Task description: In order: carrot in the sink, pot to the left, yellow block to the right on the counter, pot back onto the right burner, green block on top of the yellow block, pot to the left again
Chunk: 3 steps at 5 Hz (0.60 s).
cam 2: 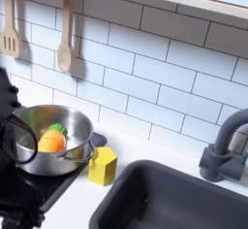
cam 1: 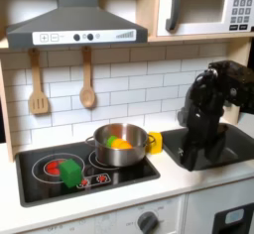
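While the green block [cam 1: 69, 171] sits on the cooktop's left burner in the first exterior view, the carrot [cam 1: 118, 142] lies inside the pot [cam 1: 121, 145], the yellow block [cam 1: 154, 142] touching it, and the gripper [cam 1: 187, 162] hangs over the sink [cam 1: 230, 147]; its jaws are wide open.

Cream counter [cam 1: 189, 181], black cooktop panel [cam 1: 40, 181] inset, yellow block [cam 2: 103, 165] seemingly resting on counter
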Each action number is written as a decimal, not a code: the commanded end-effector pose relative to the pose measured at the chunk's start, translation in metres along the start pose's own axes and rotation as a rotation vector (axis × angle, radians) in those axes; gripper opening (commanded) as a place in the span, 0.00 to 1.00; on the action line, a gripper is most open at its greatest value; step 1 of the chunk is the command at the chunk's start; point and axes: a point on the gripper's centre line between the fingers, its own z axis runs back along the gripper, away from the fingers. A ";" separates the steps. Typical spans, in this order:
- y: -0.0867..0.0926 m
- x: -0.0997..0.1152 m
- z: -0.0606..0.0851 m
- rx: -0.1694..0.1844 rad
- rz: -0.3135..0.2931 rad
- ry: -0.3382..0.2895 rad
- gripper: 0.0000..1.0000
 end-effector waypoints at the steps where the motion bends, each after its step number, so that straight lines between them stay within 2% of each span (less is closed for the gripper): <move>1: 0.018 0.029 0.004 0.006 0.089 -0.085 1.00; 2: 0.027 0.041 0.005 0.018 0.118 -0.122 1.00; 3: 0.029 0.047 0.005 0.013 0.126 -0.152 1.00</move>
